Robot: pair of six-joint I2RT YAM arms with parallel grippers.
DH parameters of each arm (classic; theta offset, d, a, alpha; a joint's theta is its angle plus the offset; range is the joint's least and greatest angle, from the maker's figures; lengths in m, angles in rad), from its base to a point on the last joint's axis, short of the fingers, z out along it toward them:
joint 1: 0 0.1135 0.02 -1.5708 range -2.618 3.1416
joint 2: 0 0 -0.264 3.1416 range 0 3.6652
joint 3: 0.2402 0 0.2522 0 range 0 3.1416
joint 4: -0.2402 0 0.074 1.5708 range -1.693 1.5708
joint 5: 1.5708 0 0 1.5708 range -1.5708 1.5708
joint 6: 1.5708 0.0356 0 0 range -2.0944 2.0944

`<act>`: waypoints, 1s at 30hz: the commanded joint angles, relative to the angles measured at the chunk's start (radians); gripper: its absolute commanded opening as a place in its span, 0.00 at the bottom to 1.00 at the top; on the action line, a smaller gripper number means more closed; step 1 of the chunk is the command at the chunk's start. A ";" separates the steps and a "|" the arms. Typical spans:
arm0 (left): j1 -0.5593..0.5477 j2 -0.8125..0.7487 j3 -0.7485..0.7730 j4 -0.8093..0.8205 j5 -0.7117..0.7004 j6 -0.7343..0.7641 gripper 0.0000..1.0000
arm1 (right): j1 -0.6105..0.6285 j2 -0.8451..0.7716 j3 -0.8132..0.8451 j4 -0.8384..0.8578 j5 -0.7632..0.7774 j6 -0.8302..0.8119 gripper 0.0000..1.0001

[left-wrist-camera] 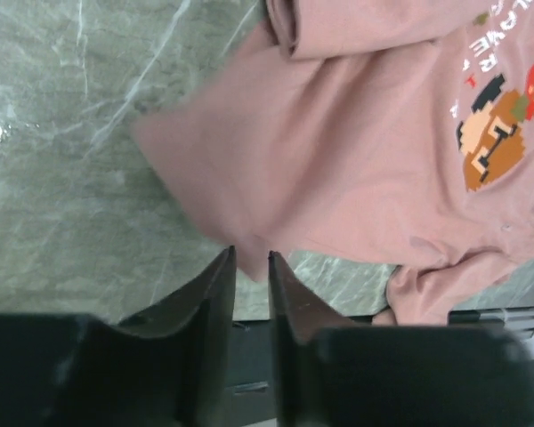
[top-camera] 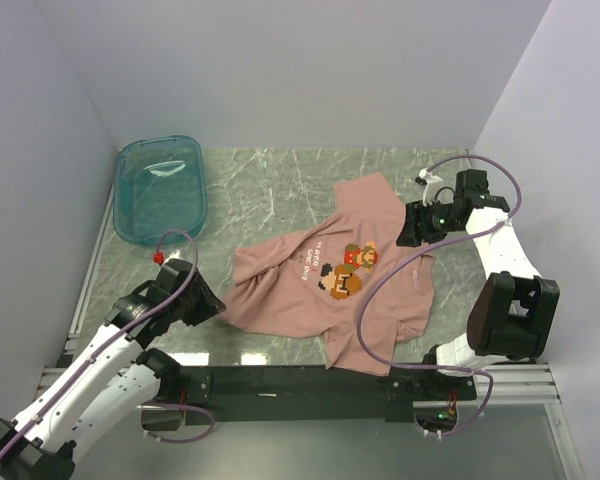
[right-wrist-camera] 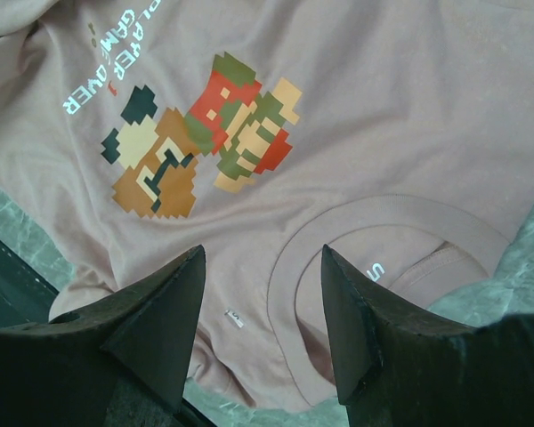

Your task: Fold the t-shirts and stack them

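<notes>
The dusty-pink t-shirt (top-camera: pixel 375 300) lies spread and rumpled in the middle of the table, print (top-camera: pixel 346 268) up, collar toward the right. My left gripper (top-camera: pixel 211 301) is at the shirt's left corner. In the left wrist view its jaws (left-wrist-camera: pixel 249 258) stand nearly closed, with the corner of the shirt (left-wrist-camera: pixel 356 160) drawn to a point between the tips. My right gripper (top-camera: pixel 411 226) hovers open over the shirt's right side. In the right wrist view it (right-wrist-camera: pixel 262 258) is well above the shirt (right-wrist-camera: pixel 374 98), next to the collar (right-wrist-camera: pixel 387 218), holding nothing.
A teal see-through tub (top-camera: pixel 161 188) stands at the back left. The grey marble table (top-camera: pixel 270 185) is walled on the left, back and right. The black front rail (top-camera: pixel 280 381) runs just below the shirt's lower hem.
</notes>
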 commanded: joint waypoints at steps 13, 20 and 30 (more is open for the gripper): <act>0.062 0.542 0.323 0.327 -0.033 0.343 0.59 | 0.050 -0.028 0.039 -0.010 0.007 -0.022 0.62; 0.066 0.755 0.474 0.279 -0.002 0.403 0.55 | 0.052 -0.071 -0.007 0.008 0.010 -0.020 0.62; 0.050 0.705 0.406 0.196 0.021 0.440 0.55 | 0.052 -0.040 0.013 0.013 -0.009 -0.006 0.62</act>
